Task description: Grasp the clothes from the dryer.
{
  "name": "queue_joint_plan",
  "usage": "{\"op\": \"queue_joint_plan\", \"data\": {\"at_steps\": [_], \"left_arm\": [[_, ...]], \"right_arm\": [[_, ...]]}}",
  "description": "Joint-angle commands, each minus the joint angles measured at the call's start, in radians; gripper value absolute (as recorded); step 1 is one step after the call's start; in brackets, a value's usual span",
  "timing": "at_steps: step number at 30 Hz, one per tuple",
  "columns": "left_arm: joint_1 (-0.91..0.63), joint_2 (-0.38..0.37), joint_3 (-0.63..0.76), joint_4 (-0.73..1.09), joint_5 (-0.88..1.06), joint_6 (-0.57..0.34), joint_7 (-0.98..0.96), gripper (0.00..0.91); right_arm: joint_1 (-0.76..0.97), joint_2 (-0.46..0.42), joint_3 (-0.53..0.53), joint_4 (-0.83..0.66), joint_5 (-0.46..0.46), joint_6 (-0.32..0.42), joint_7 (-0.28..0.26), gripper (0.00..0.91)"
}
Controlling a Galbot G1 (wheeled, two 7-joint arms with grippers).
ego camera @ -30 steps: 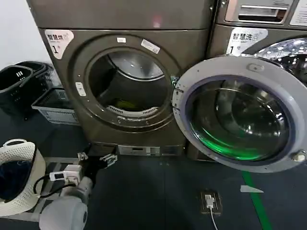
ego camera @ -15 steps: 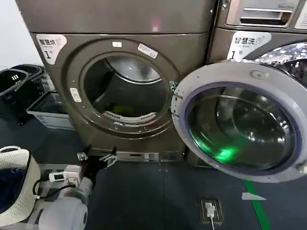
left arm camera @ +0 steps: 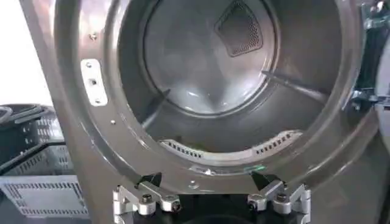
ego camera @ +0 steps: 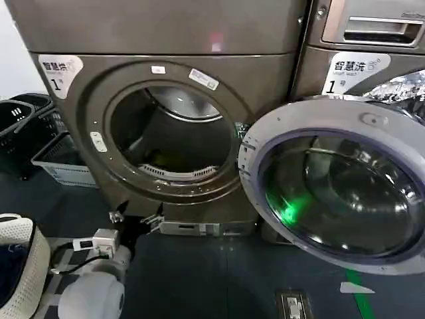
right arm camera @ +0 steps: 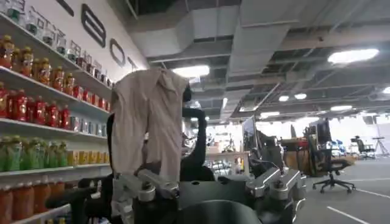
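The dryer (ego camera: 80,119) stands before me, its round porthole open and its metal drum (left arm camera: 207,61) bare at the back. The clothes show as a faint yellow-green patch (ego camera: 158,159) low in the drum, behind the slotted lip (ego camera: 178,174). In the left wrist view that lip (left arm camera: 228,152) hides them. My left gripper (ego camera: 136,218) hangs just below the porthole's lower rim, in front of the dryer's base. It is open (left arm camera: 207,182) with nothing between its fingers. My right gripper (right arm camera: 213,182) is open and empty, pointing away into the room.
The dryer's glass door (ego camera: 332,186) is swung wide to the right, across the neighbouring machine (ego camera: 358,40). A white basket (ego camera: 20,252) with dark cloth sits at the lower left. Black baskets (ego camera: 16,126) and a grey one (ego camera: 60,163) stand left of the dryer.
The dryer has grown larger in the head view as I closed in. My left gripper now sits nearer the porthole's lower rim, still open.
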Motion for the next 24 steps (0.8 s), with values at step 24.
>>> {"op": "queue_joint_plan", "data": {"at_steps": [24], "left_arm": [[0.002,0.001,0.0,0.008,-0.003,0.049,0.0,0.907]], "right_arm": [[0.004,0.014,-0.011,0.002,-0.003,0.014,0.003,0.907]]}}
